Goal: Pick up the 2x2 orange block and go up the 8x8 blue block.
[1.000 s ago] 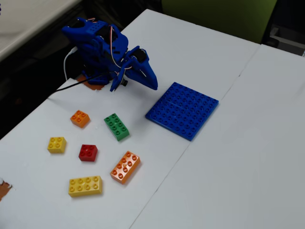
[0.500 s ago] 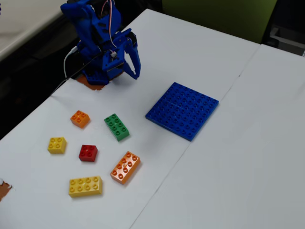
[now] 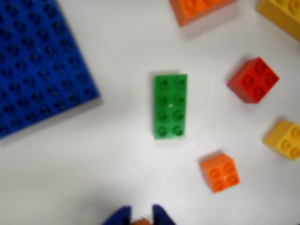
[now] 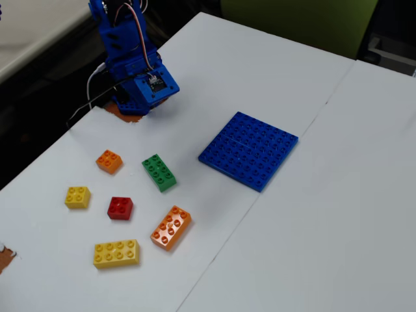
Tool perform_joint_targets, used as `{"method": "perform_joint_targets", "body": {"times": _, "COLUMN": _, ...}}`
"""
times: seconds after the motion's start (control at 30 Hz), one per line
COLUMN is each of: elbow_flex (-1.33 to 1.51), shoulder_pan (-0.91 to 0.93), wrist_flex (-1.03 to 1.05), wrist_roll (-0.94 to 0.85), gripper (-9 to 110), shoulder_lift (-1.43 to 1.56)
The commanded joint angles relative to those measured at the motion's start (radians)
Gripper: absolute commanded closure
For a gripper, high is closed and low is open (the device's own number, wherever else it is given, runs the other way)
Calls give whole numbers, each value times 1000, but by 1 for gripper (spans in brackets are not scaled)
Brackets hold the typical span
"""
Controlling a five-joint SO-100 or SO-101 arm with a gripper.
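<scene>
Resting untouched (table-level), 2x2 orange block point(image 3: 219, 172) lies apart from gripper point(image 3: 139, 220).

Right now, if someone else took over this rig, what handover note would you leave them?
Gripper: only its blue tips show at the bottom edge of the wrist view, nothing visibly held; open or shut cannot be told.
2x2 orange block: on the white table, untouched, beside the green 2x4 brick and nearest the arm.
8x8 blue baseplate: flat on the table, nothing on it.
Done: nothing yet.
Left: grasp the small orange block, not the longer orange 2x4 brick, and carry it onto the baseplate.
</scene>
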Motion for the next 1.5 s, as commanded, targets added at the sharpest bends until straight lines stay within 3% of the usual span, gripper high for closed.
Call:
{"method": "perform_joint_targets", "body": {"times": 0.0, "elbow_flex": -51, "shoulder_pan": 121, "wrist_flex": 0, "wrist_roll": -244, "gripper": 94, "shoulder_lift": -32}}
{"method": "perform_joint_targets", "body": {"times": 0.43, "elbow_flex": 31, "shoulder_pan": 489, "wrist_flex": -137, "wrist_roll": -873, "gripper": 90, "shoulder_lift": -80}}
{"method": "perform_joint_targets", "body": {"times": 0.67, "elbow_flex": 109, "shoulder_pan": 558, "wrist_flex": -236, "wrist_roll": -1015, "gripper": 86, "shoulder_lift": -83}}
{"method": "perform_joint_targets", "body": {"times": 1.47, "elbow_flex": 156, "shoulder_pan": 586, "wrist_flex": -364, "wrist_roll": -1072, "gripper": 75, "shoulder_lift": -261}}
